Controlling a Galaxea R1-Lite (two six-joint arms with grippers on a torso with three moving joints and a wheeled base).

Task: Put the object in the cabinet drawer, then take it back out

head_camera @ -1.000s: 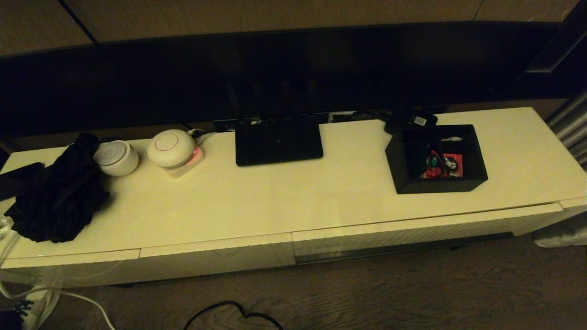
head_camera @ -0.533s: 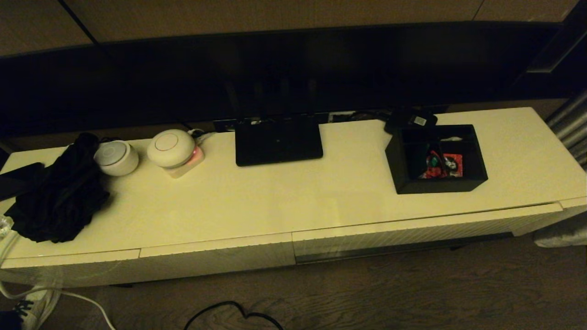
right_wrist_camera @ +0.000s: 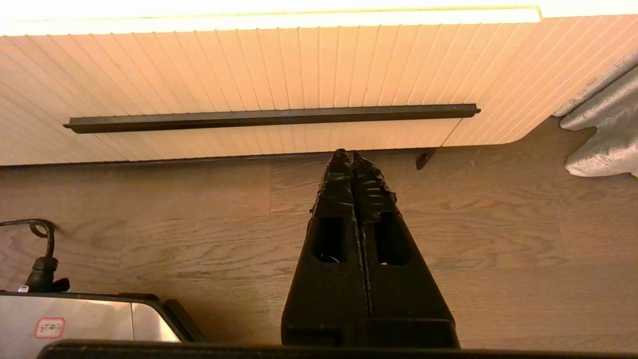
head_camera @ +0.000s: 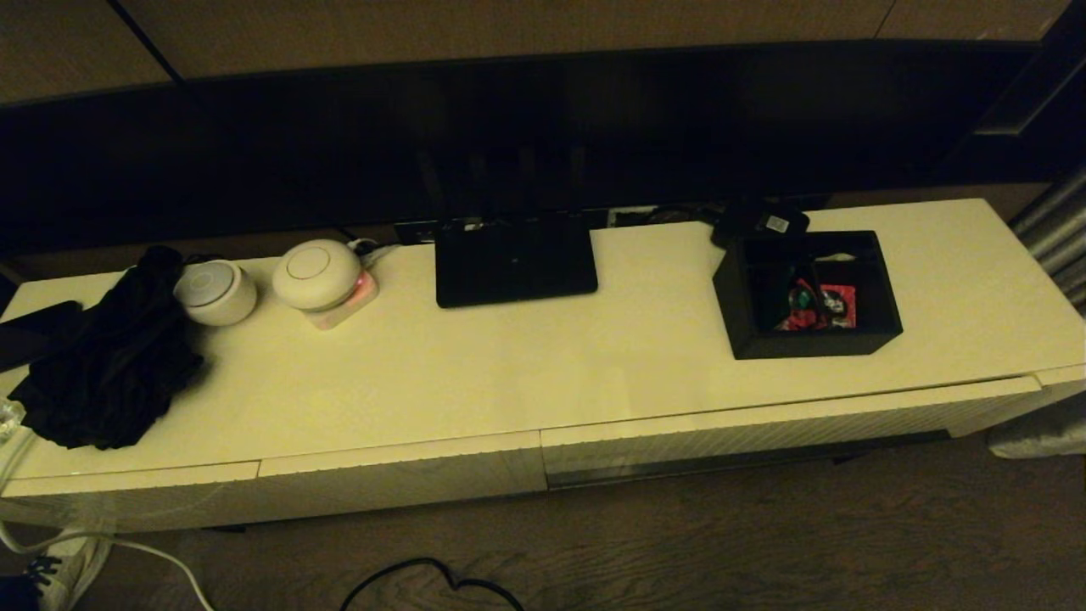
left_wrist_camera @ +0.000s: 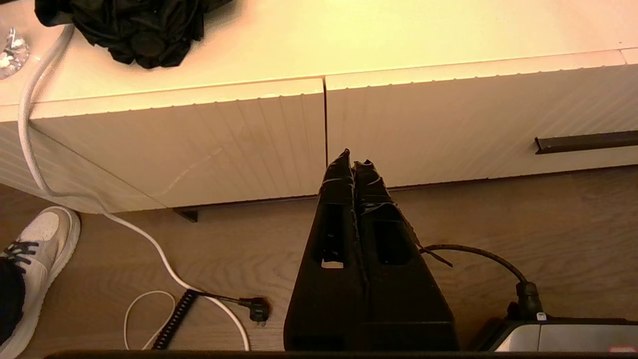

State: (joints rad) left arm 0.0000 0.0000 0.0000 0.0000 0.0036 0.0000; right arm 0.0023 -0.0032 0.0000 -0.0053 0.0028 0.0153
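The black divided box (head_camera: pixel 806 293) with red packets inside rests on the cabinet top at the right. Below it the wide ribbed cream drawer (head_camera: pixel 780 428) is closed, its dark handle strip (right_wrist_camera: pixel 271 117) running along the front. My right gripper (right_wrist_camera: pixel 353 155) hangs shut and empty over the wooden floor, just in front of that drawer. My left gripper (left_wrist_camera: pixel 355 158) is also shut and empty, low in front of the seam between two drawer fronts (left_wrist_camera: pixel 325 134). Neither arm appears in the head view.
A flat black router (head_camera: pixel 515 259) sits at centre back, a small black device with a white label (head_camera: pixel 761 221) behind the box. Two white round gadgets (head_camera: pixel 316 273) and black cloth (head_camera: pixel 106 361) lie at the left. Cables (left_wrist_camera: pixel 164 259) and a shoe (left_wrist_camera: pixel 35 249) are on the floor.
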